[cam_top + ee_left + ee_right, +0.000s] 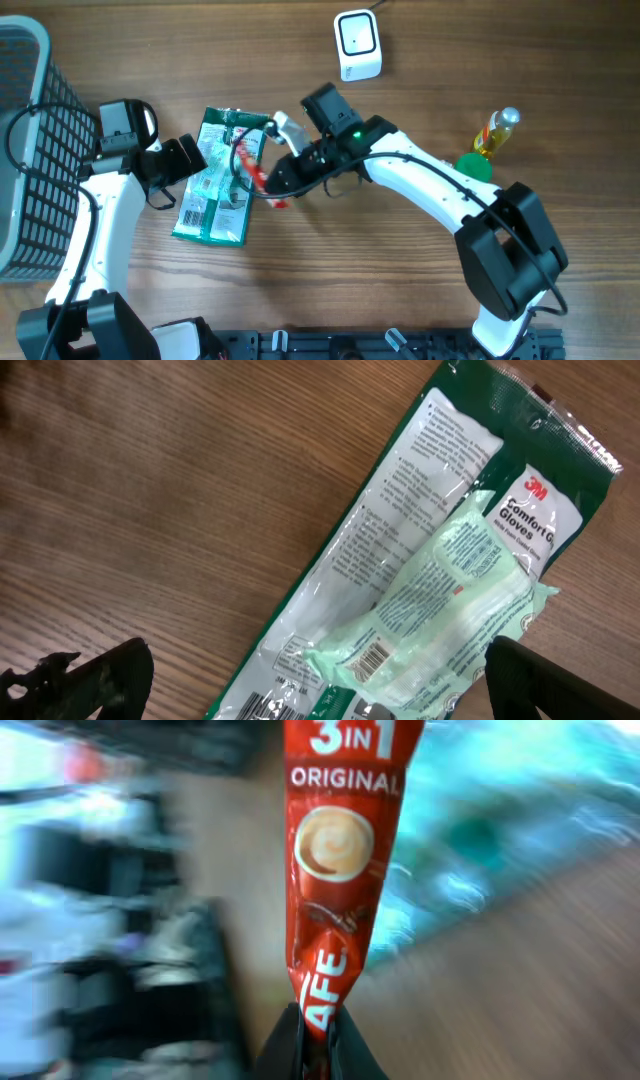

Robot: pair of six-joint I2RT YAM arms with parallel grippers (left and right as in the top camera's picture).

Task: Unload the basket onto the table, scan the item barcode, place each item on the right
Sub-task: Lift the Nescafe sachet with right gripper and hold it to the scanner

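Coffee sachet (340, 870): red, white lettering, cream swirl emblem. Glove packet (215, 180): dark green border, pale green packet on top, white printed panel. Scanner (357, 45): white. Basket (30, 150) at table's left edge: grey mesh. Table (420, 290): brown woodgrain.

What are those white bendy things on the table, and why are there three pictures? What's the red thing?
Those are two robot arms. One picture looks down from above the wooden table; the other two come from little cameras on each arm's wrist. The right tool is shut on a red coffee sachet. The left tool is open, over a green pack of gloves lying flat. Also there: a white scanner box, a small yellow bottle and a dark basket.
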